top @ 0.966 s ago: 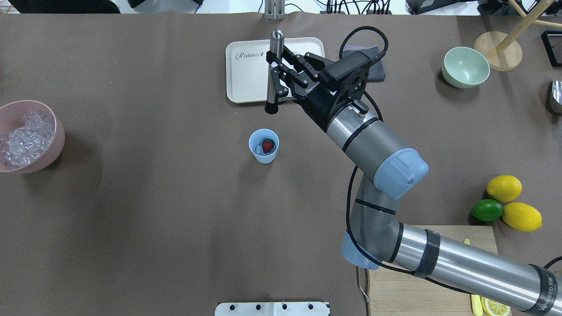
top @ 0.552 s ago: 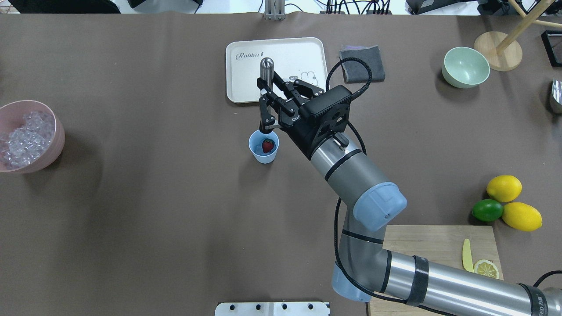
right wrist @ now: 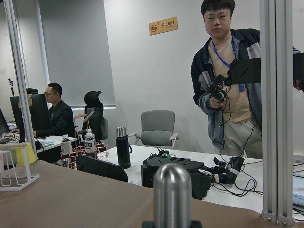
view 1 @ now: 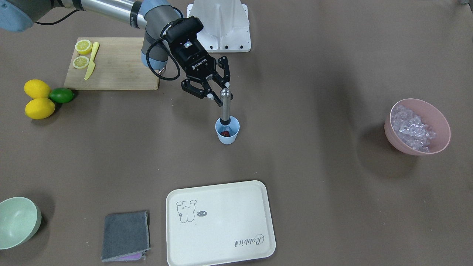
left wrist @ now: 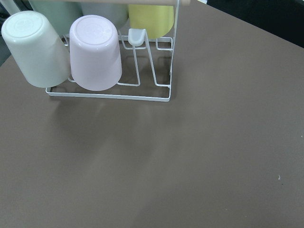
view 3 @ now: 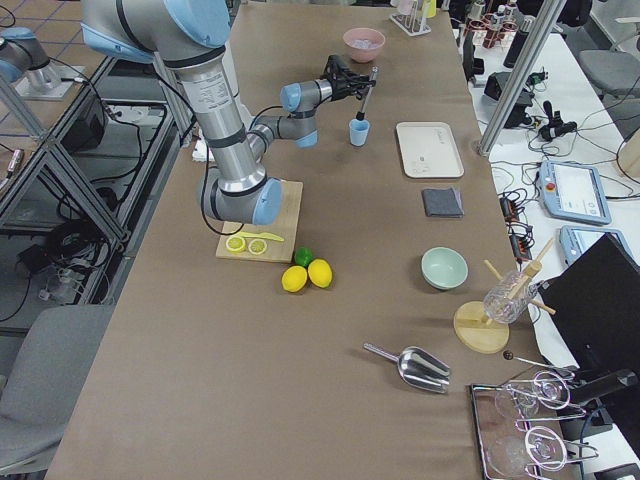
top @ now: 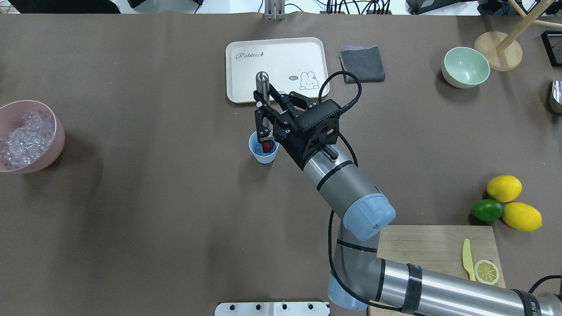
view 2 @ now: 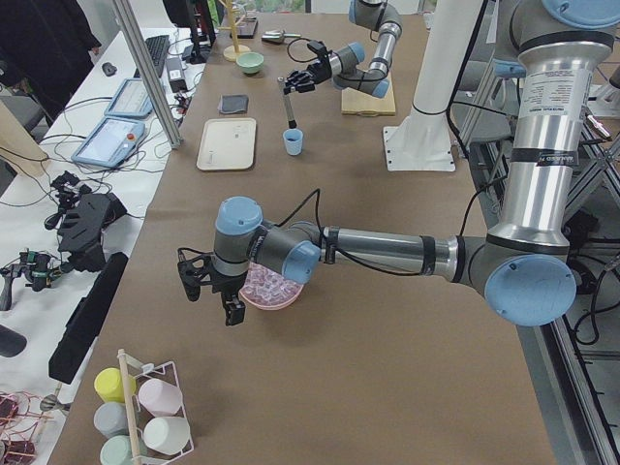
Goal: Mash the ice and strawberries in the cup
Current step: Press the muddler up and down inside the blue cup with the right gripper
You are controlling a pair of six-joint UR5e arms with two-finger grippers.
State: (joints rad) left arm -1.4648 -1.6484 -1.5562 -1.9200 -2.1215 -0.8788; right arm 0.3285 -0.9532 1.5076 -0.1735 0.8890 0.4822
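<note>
The small light-blue cup (top: 263, 155) stands mid-table, also in the front view (view 1: 227, 137). The red strawberry (top: 267, 148) lies inside it. My right gripper (top: 261, 115) is shut on a steel muddler (top: 262, 82), held upright with its black lower end just above the cup's mouth (view 1: 225, 122). Some ice shows in the cup beside the strawberry. Clear ice cubes (top: 22, 140) fill a pink bowl (top: 60, 141) at the far left. My left gripper (view 2: 215, 294) hangs by that bowl, seen only in the exterior left view; it is open.
A cream tray (top: 285, 55) lies behind the cup, with a grey cloth (top: 362, 65) and a pale green bowl (top: 465, 68) to its right. Two lemons (top: 504, 188) and a lime (top: 486, 210) sit beside a cutting board (top: 439, 245). A cup rack (left wrist: 109, 52) shows in the left wrist view.
My right gripper has carried the muddler from over the tray back toward the cup and lowered its black end to just above the cup's mouth. The strawberry is now partly covered.
</note>
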